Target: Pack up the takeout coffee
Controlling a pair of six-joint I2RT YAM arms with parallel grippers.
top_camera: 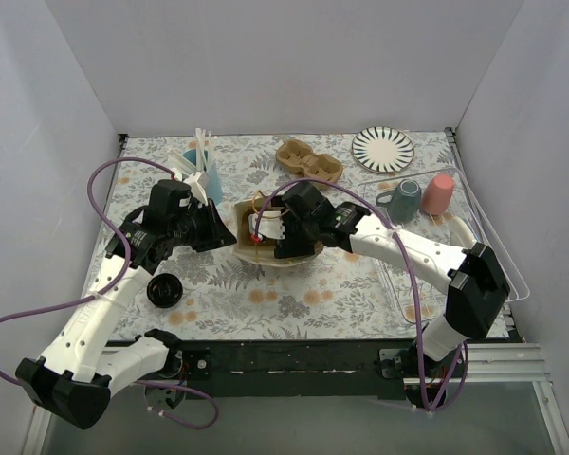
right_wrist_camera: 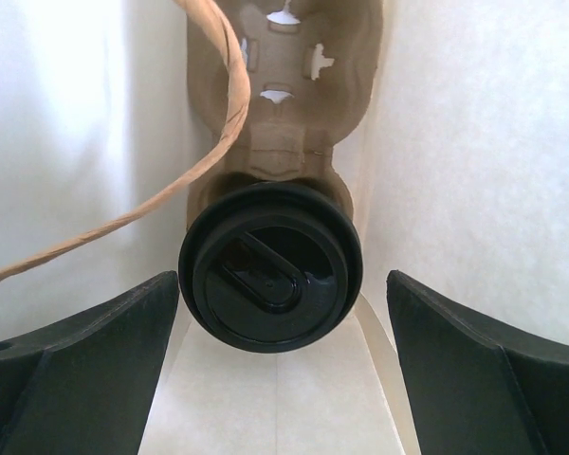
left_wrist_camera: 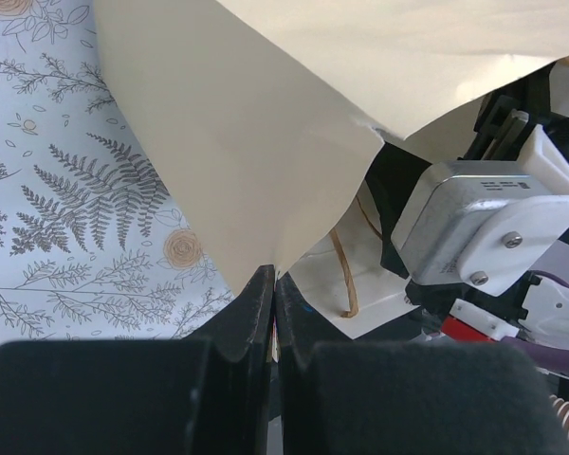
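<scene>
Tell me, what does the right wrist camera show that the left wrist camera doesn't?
Only the right wrist view looks inside the bag. It shows a black-lidded coffee cup at the near end of a brown cardboard carrier, with the right gripper open on either side of it. Only the left wrist view shows the fern-patterned tablecloth and the left gripper pinching the bag's edge. Both show the paper bag and its twine handle.

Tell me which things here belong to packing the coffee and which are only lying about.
Job: bag, lidded cup, carrier in the bag, left gripper, right gripper.
Lying about: plate, teal mug, pink cup, utensil cup, spare carrier.
</scene>
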